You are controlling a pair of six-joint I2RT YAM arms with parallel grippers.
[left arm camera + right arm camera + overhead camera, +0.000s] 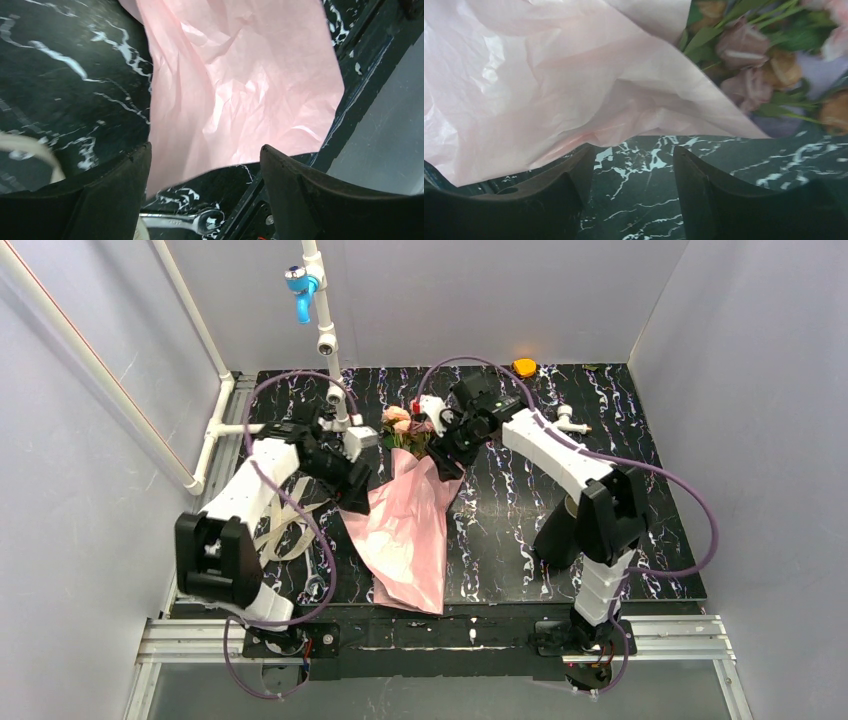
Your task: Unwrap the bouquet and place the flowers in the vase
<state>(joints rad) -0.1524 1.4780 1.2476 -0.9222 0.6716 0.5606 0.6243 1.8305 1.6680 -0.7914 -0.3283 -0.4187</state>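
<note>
The bouquet (405,530) lies on the black marble table, its pink paper (240,85) loosened and spread towards the near edge. Pink and peach flowers (403,423) on green stems stick out of the far end, and the right wrist view shows them at the upper right (749,60). My left gripper (357,495) is at the paper's left edge, open (204,150), with the paper just beyond its fingertips. My right gripper (445,458) is at the paper's upper right corner, open (631,147), with bare marble between its fingers. A black tube that looks like the vase (553,535) stands partly hidden by the right arm.
Loose beige ribbon (285,530) lies by the left arm and shows in the left wrist view too (30,150). A metal wrench (195,220) lies near the table's front edge. An orange object (524,367) and a white pipe fitting (570,422) sit at the back right. White pipes (320,330) stand at the back left.
</note>
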